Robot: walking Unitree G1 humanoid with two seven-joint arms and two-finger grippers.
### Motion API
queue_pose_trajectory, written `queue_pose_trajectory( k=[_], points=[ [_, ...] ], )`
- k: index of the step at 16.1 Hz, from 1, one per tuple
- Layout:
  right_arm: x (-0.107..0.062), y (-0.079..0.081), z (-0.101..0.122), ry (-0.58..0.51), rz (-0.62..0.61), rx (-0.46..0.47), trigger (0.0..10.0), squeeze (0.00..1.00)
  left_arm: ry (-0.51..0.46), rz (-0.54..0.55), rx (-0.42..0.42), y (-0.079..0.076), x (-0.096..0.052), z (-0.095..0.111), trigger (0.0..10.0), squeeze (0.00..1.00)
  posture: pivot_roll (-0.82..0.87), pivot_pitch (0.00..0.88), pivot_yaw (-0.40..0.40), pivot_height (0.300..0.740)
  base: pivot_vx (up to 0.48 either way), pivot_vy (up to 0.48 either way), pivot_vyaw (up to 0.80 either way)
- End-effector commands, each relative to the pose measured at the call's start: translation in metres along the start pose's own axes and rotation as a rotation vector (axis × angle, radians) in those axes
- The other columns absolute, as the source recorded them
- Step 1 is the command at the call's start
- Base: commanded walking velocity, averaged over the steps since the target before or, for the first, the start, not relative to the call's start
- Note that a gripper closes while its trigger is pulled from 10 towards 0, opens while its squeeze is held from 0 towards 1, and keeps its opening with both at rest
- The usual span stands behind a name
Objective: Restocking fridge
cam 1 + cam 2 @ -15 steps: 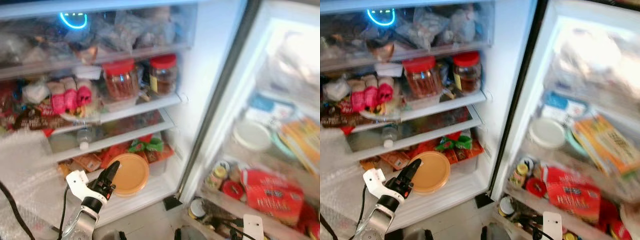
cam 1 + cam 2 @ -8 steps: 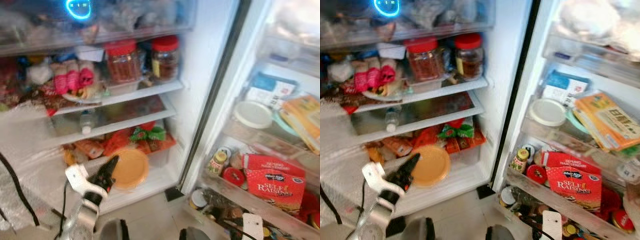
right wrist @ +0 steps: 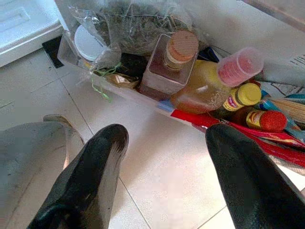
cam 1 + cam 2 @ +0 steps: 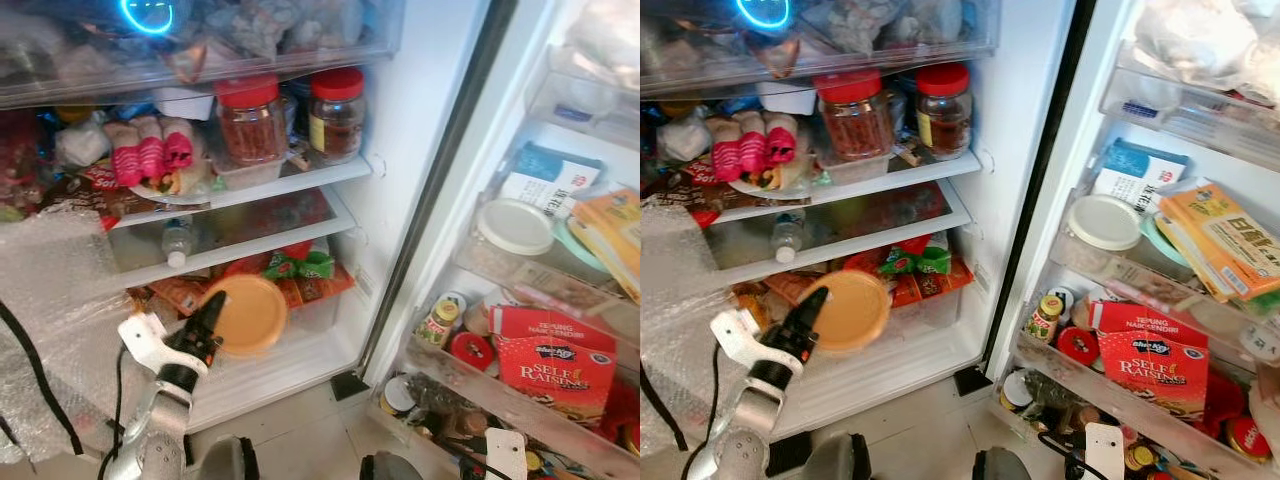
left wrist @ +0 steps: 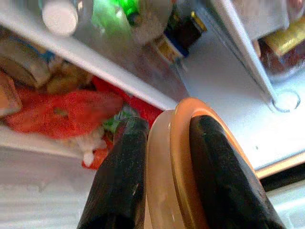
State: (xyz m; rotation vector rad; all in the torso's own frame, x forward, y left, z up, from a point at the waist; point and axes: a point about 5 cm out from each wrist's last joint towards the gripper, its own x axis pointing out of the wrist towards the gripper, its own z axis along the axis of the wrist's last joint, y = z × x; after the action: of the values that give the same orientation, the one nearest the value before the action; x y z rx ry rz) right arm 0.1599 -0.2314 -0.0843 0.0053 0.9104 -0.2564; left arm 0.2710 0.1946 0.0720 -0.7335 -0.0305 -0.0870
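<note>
Tub (image 4: 248,315): round, pale plastic, orange lid; standing on edge, lid facing outward; sitting pinched between black fingers (image 5: 217,176) at the fridge's (image 4: 420,110) bottom shelf.

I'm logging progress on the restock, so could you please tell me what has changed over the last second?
The left gripper, shut on the orange-lidded tub, has carried it slightly up and further in towards the bottom shelf; most of the shift in the picture is the camera moving. The right gripper stays open, low by the door bin. The jars and packets have stayed put.
</note>
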Motion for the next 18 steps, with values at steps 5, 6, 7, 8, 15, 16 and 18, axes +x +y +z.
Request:
queue_pose_trajectory(
  k=[5, 6, 7, 8, 15, 16, 18],
  points=[
    [0.000, -0.003, -0.002, 0.009, -0.002, 0.005, 10.0, 0.00, -0.073, 0.004, 0.041, -0.008, 0.022, 0.014, 10.0, 0.00, -0.17, 0.088, -0.053, 0.645, 0.000, 0.000, 0.00],
    [0.000, -0.003, -0.002, 0.009, -0.002, 0.008, 10.0, 0.00, -0.068, 0.007, 0.044, -0.007, 0.024, 0.013, 10.0, 0.00, -0.18, 0.088, -0.049, 0.645, 0.000, 0.000, 0.00],
    [0.000, -0.002, -0.002, 0.009, -0.002, 0.009, 10.0, 0.00, -0.066, 0.009, 0.046, -0.007, 0.024, 0.012, 10.0, 0.00, -0.18, 0.092, -0.047, 0.645, 0.000, 0.000, 0.00],
    [0.000, -0.002, -0.002, 0.008, -0.002, 0.010, 10.0, 0.00, -0.063, 0.018, 0.047, -0.006, 0.023, 0.011, 10.0, 0.00, -0.18, 0.092, -0.047, 0.645, 0.000, 0.000, 0.00],
    [0.000, -0.002, -0.002, 0.013, 0.005, 0.007, 10.0, 0.00, -0.061, 0.043, 0.052, -0.001, 0.019, 0.008, 10.0, 0.00, -0.17, 0.091, -0.047, 0.645, 0.000, 0.000, 0.00],
    [0.000, -0.002, -0.002, 0.014, 0.006, 0.006, 10.0, 0.00, -0.060, 0.043, 0.052, -0.001, 0.019, 0.008, 10.0, 0.00, -0.17, 0.091, -0.047, 0.645, 0.000, 0.000, 0.00],
    [0.000, -0.002, -0.002, 0.016, 0.006, 0.003, 10.0, 0.00, -0.060, 0.042, 0.052, -0.001, 0.019, 0.008, 10.0, 0.00, -0.17, 0.091, -0.047, 0.645, 0.000, 0.000, 0.00]
  ],
)
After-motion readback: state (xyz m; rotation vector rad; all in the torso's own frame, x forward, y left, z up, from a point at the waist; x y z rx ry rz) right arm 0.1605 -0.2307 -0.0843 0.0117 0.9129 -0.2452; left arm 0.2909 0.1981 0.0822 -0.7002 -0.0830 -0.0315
